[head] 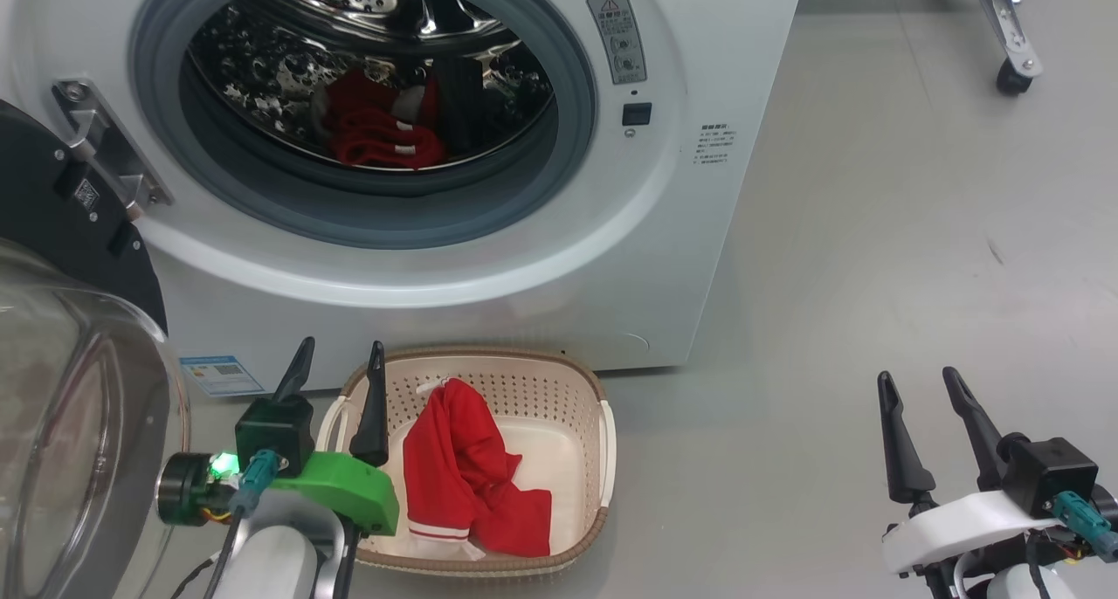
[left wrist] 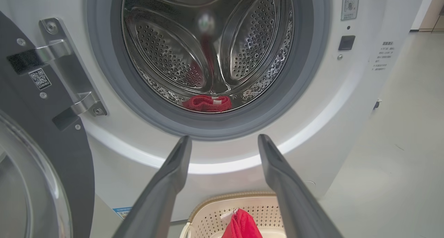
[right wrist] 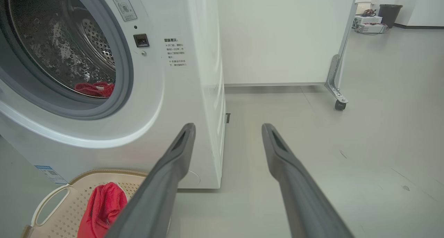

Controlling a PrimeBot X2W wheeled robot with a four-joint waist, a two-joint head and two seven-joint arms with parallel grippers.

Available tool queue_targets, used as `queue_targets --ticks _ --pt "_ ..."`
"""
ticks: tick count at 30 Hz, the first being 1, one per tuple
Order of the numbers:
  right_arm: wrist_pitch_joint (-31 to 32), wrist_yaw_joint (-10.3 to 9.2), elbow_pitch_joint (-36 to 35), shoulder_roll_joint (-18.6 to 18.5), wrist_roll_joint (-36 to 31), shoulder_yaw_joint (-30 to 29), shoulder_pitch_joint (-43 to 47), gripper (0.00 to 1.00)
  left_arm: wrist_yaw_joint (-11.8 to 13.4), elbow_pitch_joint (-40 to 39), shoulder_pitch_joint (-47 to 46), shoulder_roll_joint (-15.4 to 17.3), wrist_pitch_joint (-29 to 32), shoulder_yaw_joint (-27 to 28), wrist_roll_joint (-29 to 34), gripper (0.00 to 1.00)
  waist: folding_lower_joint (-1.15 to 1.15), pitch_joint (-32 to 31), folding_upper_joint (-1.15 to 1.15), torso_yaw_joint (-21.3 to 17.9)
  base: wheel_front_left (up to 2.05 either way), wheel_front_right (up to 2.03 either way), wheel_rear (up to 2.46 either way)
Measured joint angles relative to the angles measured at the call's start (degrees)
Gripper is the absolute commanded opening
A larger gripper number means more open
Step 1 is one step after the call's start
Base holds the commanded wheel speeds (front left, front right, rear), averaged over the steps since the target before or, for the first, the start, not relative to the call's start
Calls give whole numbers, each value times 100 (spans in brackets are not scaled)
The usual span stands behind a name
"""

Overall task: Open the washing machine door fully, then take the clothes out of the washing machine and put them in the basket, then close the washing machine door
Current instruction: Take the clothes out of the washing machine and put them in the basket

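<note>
Our left pincer (head: 341,344) and right pincer (head: 915,375) are hanging apart, empty; the washer door (head: 52,223) is open, with the red garment (head: 376,136) lying in the drum (head: 253,66).

Grey floor (right wrist: 347,144), white wheeled partition (right wrist: 284,33) behind

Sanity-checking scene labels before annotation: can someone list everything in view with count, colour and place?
washing machine: 1, white, centre-left
washing machine door: 1, black ring with clear glass, swung open at far left
clothes in the drum: 1 bundle, red with white trim, at the bottom
basket: 1, cream with brown rim, in front of the machine
clothes in the basket: 1 piece, red with white trim, left half
label sticker: 1, blue, machine's lower left front
caster: 1, black, top right
bin: 1, dark, far background
left gripper: 1, dark fingers, open, empty, by the basket's left edge
right gripper: 1, dark fingers, open, empty, lower right
</note>
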Motion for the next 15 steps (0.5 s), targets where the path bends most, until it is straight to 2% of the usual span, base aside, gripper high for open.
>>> queue_targets --ticks 9,15 --pt "0 -52 -171 23 -18 59 315 100 45 -323 437 81 0 -7 0 100 0 -403 0 112 0 0 0" --pt "1 -91 -294 42 -18 83 426 100 52 -520 579 84 13 -18 0 100 0 -446 0 153 0 0 0"
